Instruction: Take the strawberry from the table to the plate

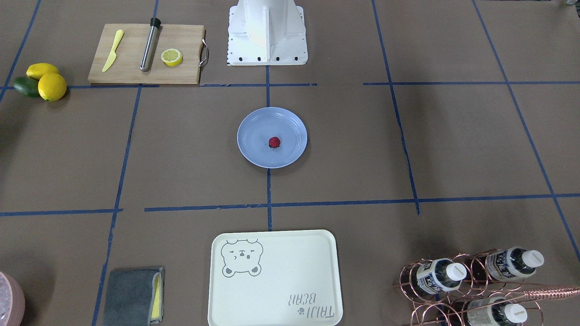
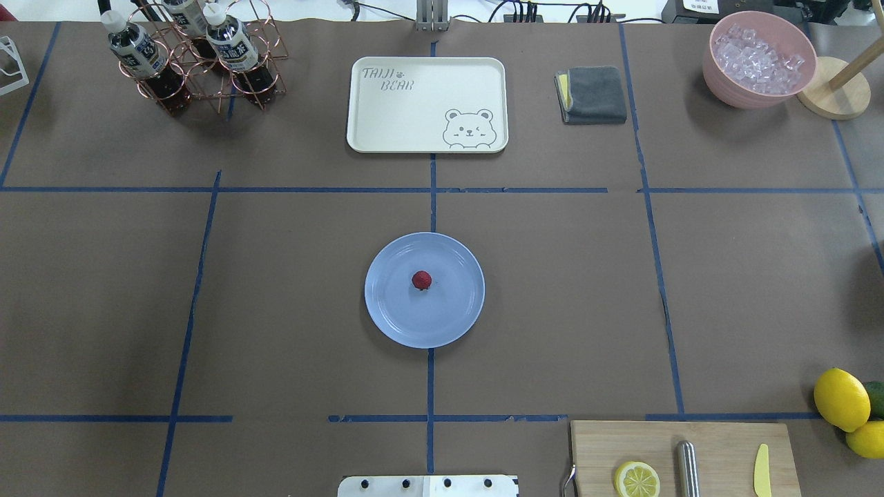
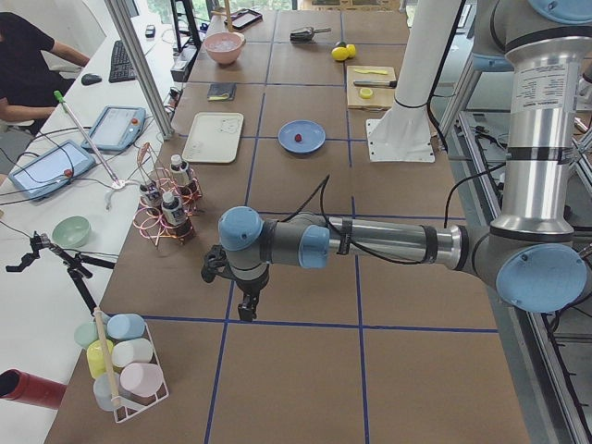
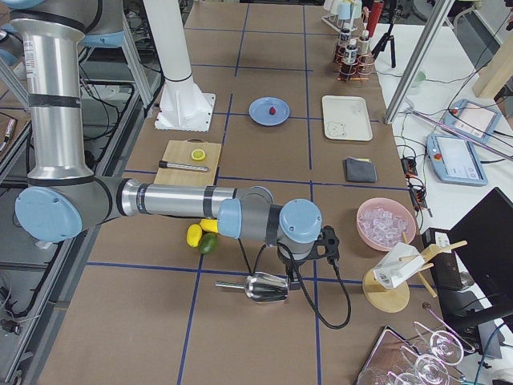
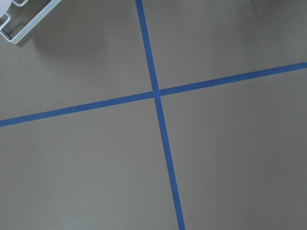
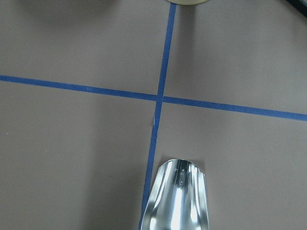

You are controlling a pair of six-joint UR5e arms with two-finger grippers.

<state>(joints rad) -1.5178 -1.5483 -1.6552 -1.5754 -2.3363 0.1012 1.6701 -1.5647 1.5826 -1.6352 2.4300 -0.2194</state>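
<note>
The small dark-red strawberry (image 1: 274,142) (image 2: 421,279) lies near the middle of the round light-blue plate (image 1: 253,131) (image 2: 400,317), which sits at the centre of the brown paper table (image 2: 276,310). Neither arm is near it. The left gripper (image 3: 246,310) hangs over the table's left end, far from the plate (image 3: 314,130); the right gripper (image 4: 290,274) hangs over the right end beside a metal scoop (image 4: 263,286). Both show only in the side views, so I cannot tell whether they are open or shut. The wrist views show no fingers.
A cream bear tray (image 2: 387,124) and a grey cloth (image 2: 592,94) lie beyond the plate. A copper bottle rack (image 2: 197,62) stands far left, a pink bowl of ice (image 2: 756,59) far right. Cutting board (image 2: 718,442) and lemons (image 2: 841,399) sit near right.
</note>
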